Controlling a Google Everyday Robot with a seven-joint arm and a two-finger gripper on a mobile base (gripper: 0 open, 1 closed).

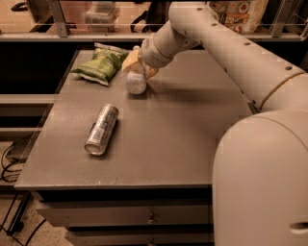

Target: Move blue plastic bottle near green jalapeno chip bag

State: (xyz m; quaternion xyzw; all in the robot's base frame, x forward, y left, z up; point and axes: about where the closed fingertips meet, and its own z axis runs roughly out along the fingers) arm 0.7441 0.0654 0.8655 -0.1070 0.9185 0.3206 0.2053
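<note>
The blue plastic bottle (135,80) is a clear pale bottle being released by my gripper (138,65), its bottom end pointing toward the camera, low over the grey table just right of the green jalapeno chip bag (101,64). The yellowish fingers (131,59) are opening around the bottle's upper part. The green bag lies flat at the table's back left corner. My white arm reaches in from the right and covers the right side of the view.
A silver metal can (101,129) lies on its side at the front left of the grey table (187,139). A shelf rail with boxes and bags (236,12) runs behind the table. Drawers sit under the table's front edge.
</note>
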